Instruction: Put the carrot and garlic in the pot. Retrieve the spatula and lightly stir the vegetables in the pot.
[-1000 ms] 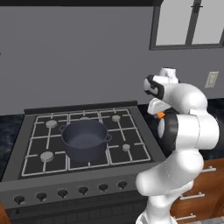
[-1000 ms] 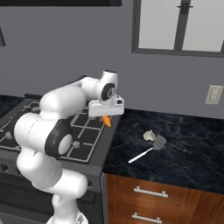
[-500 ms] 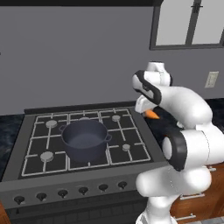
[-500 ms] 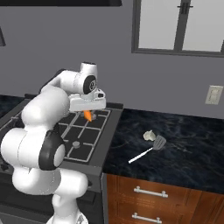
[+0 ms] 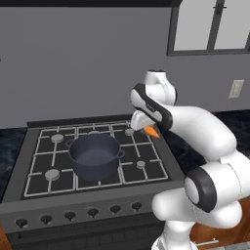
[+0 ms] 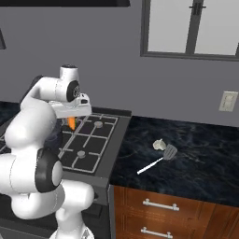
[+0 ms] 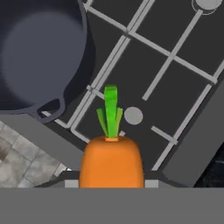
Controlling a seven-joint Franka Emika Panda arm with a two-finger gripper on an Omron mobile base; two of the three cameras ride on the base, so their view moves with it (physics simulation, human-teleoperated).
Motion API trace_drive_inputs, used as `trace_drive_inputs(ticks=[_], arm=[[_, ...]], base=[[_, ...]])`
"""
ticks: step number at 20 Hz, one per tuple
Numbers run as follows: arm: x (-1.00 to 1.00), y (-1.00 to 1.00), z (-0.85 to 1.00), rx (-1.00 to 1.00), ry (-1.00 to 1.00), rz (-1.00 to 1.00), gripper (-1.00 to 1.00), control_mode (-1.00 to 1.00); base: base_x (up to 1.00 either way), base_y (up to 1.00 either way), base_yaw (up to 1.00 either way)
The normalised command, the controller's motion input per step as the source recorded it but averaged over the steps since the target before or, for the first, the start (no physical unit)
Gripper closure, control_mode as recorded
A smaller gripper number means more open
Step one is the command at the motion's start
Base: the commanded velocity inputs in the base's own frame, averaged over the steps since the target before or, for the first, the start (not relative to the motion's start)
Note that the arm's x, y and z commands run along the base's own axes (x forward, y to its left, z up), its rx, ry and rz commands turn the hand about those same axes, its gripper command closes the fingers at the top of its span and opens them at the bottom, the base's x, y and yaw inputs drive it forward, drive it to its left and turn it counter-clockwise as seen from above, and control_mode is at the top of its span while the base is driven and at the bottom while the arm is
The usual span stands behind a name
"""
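Inspector A: State of the tool?

Inspector B: The gripper (image 5: 148,128) is clamped on the carrot (image 7: 111,163), jaws at a middling width. In the hand view the orange body sits between the finger tips at 6 o'clock, its green top pointing to 12. The left base view shows the carrot (image 5: 152,131) hanging above the stove (image 5: 161,161), over the grates near the right rear burner.

Inspector A: Position against the pot?

Inspector B: The pot (image 5: 94,156) stands mid-stove, at about 8 o'clock from the gripper in the left base view. In the hand view the pot (image 7: 39,57) lies at 10 o'clock from the carrot, one side handle facing it. The carrot is apart from the pot, not over its opening.

Inspector A: Remaining items?

Inspector B: On the dark counter (image 6: 205,172), the garlic (image 6: 159,144) lies just beside the blade of the spatula (image 6: 158,159), at the blade's 10 o'clock. The spatula handle runs toward 8 o'clock. Both are well apart from the stove.
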Motion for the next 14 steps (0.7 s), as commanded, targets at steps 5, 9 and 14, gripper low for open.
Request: trace_drive_inputs(ticks=[5,9,14], arm=[[-0.11,0.77,0.03,-0.04,-0.25,-0.12,1.0,-1.0],[0.01,0.74,0.0,-0.04,-0.14,-0.17,1.0,-1.0],[0.1,0.59,0.0,0.0,0.0,-0.14,1.0,-1.0]], base=[[0.0,0.0,0.0],[0.0,0.0,0.0],[0.0,0.0,0.0]])
